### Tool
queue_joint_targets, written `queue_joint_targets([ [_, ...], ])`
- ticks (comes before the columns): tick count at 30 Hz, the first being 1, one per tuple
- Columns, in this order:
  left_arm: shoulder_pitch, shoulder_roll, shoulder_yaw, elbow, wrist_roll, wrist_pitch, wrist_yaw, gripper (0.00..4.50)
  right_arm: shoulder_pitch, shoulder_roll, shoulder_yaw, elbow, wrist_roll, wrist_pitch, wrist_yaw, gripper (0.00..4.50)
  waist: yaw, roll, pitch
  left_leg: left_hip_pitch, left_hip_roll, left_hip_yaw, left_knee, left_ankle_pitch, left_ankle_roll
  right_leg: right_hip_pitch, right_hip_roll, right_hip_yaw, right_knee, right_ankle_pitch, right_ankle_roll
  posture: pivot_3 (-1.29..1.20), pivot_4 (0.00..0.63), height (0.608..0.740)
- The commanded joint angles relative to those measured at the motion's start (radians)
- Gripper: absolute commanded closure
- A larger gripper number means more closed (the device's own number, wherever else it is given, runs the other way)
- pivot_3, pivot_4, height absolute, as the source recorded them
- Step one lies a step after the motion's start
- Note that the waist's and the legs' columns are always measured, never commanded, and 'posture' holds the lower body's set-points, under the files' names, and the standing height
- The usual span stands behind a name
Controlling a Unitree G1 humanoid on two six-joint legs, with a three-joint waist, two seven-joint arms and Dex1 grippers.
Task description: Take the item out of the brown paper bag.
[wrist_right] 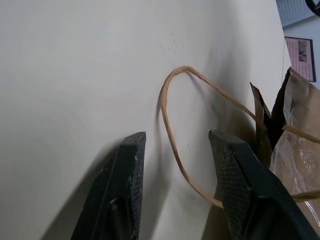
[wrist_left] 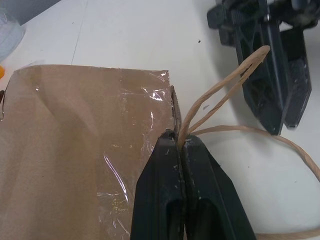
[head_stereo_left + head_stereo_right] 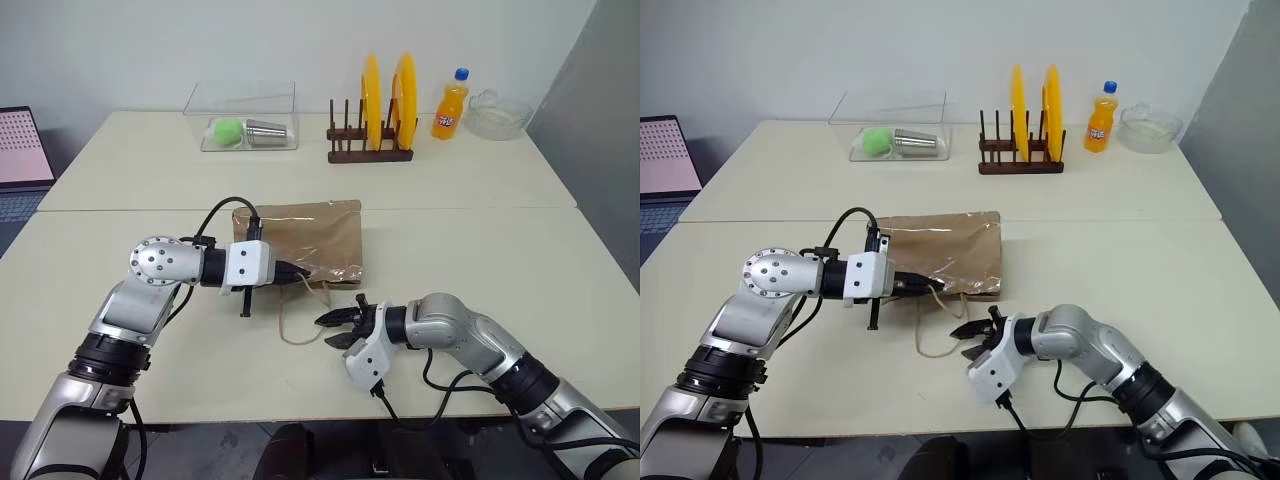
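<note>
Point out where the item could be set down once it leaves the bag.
Bare table lies right of the bag, and more between the bag and the plate rack. It is crowded at the bag's near edge, where the left gripper, the handles and the right gripper meet.

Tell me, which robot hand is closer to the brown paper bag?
Left. The left gripper is right at the brown paper bag's open edge, jaws shut on a handle. The right gripper is off the bag, open over the table beside the other handle loop.
</note>
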Motion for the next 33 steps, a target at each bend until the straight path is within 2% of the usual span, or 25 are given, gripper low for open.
queue_joint_targets([
  [1,-0.017,0.006,0.031,-0.024,-0.019,0.0,-0.004,4.5,-0.015,0.027,0.006,0.01,-0.049,0.007,-0.035,2.41,0.0,0.0,0.0,0.0,0.0,0.0,0.0,0.0,0.0,0.0,0.0,0.0,0.0,0.0,0.0,0.0,0.15,0.74],
  [9,-0.024,0.009,0.035,-0.015,-0.017,-0.006,-0.01,4.5,-0.029,0.06,0.033,0.07,-0.122,0.045,-0.033,2.41,-0.001,0.0,0.0,0.001,0.0,0.0,0.0,0.0,0.0,0.0,0.0,0.0,0.001,0.0,0.0,0.0,0.15,0.74],
  [12,-0.029,0.01,0.037,-0.012,-0.017,-0.007,-0.012,4.5,-0.024,0.072,0.032,0.071,-0.112,0.057,-0.031,2.97,-0.001,0.0,-0.001,0.001,0.0,0.0,0.0,0.0,0.0,0.0,0.001,0.0,0.001,0.0,0.0,0.0,0.15,0.74],
  [16,-0.032,0.011,0.04,-0.008,-0.017,-0.006,-0.012,4.5,-0.018,0.085,0.033,0.073,-0.098,0.084,-0.02,4.4,-0.001,0.0,-0.001,0.001,0.0,0.0,0.0,0.0,0.0,0.0,0.001,0.0,0.001,0.0,0.0,0.0,0.15,0.74],
  [21,-0.043,0.011,0.052,-0.003,-0.027,0.024,-0.011,4.5,0.016,0.075,0.039,0.069,-0.1,0.104,-0.021,4.46,-0.001,0.0,-0.001,0.001,0.0,0.0,0.0,0.0,0.0,0.0,0.001,0.0,0.001,0.0,0.0,0.0,0.15,0.74],
  [33,-0.212,-0.044,0.112,0.03,-0.114,0.38,0.088,4.5,0.066,0.064,0.081,0.067,-0.111,0.17,0.045,4.46,0.002,-0.002,-0.002,0.009,0.0,-0.001,0.0,0.0,0.0,0.009,0.001,0.0,-0.001,-0.001,0.001,0.0,0.15,0.74],
])
